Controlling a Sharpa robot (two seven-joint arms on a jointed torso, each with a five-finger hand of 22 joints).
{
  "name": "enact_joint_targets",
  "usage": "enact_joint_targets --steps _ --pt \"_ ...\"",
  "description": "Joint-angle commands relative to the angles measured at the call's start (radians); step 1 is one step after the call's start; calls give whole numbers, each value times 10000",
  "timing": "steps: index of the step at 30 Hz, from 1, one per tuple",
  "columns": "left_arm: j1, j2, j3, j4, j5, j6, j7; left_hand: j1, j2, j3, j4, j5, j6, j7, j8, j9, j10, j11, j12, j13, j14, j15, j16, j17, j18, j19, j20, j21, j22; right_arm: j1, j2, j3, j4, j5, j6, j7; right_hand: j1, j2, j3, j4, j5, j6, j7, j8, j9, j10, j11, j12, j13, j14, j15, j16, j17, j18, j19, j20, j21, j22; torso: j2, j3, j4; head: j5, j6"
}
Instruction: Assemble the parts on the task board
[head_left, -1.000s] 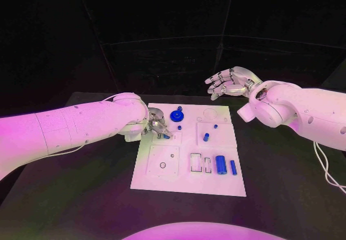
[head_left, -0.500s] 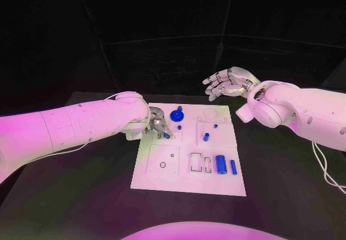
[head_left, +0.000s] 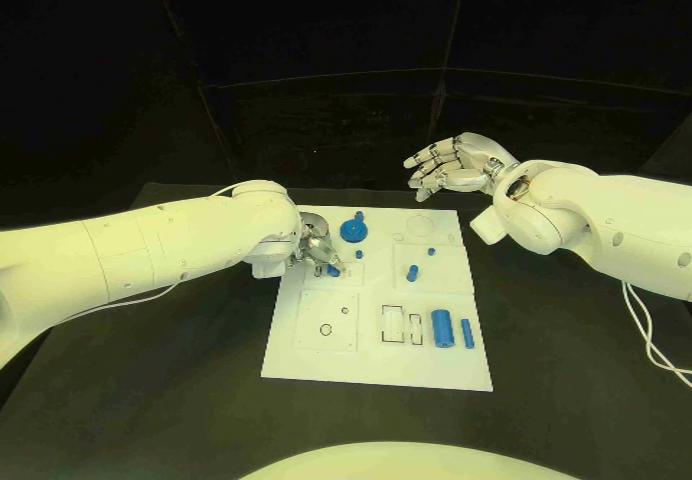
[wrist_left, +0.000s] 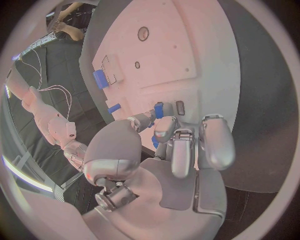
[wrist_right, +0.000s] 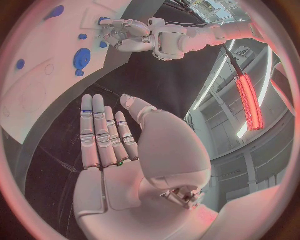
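Your left hand (head_left: 313, 250) pinches a small blue peg (head_left: 332, 270), light, stiff and slippery I'd guess, so hold it mid-shaft while the right hand (head_left: 459, 165) idles open.

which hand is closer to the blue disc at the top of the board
Left. The left hand hovers over the board just beside the blue disc; the right hand hangs open beyond the board's far edge.

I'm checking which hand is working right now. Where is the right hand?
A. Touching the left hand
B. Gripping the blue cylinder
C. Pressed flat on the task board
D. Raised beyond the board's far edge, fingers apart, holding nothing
D: the right hand is raised past the task board far edge, fingers apart and empty.
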Motion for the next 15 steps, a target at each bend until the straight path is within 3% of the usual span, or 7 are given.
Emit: enact_joint_targets --steps 1,15 --pt "-48 36 -32 28 92 273 14 -214 5 -1 150 29 164 -69 47 8 51 -30 56 19 1038 -68 31 2633 -45 150 -24 1 26 24 5 8 1 3 100 46 -92 -6 -56 7 -13 -71 880 65 15 -86 -17 48 -9 -83 10 51 -9 -96 82 15 -41 -17 -4 -6 8 -2 -13" --pt "-48 67 -31 -2 92 177 38 -836 -17 -61 580 30 388 -151 115 7 141 -95 111 55 1038 -121 31 2633 -63 181 -73 58 130 24 -2 8 -8 3 104 48 -88 -2 -72 5 -6 -104 883 104 17 -119 -13 96 -42 -106 14 69 -23 -93 99 22 -84 -41 -1 -6 1 -6 -21"
